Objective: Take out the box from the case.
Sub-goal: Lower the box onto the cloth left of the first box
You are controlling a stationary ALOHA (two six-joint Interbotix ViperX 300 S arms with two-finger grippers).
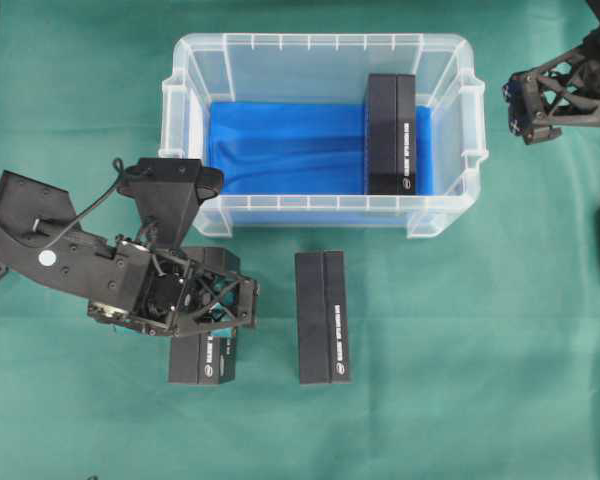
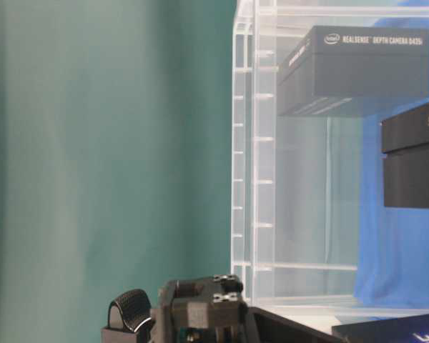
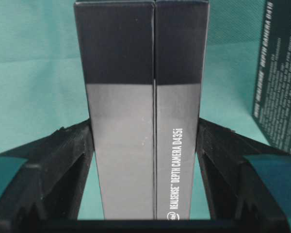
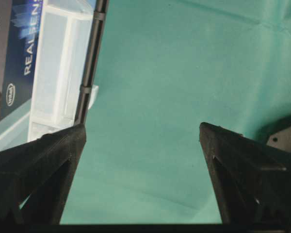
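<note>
Clamped on a black box, the left gripper, a finger pressed to each long side, low over the green cloth in front of the case. Spread wide on nothing, the right gripper, parked off the case's right end. Stood on the cloth just beside the held one, a second black box. Remained inside the case, on the blue lining by the right wall, a third box.
</note>
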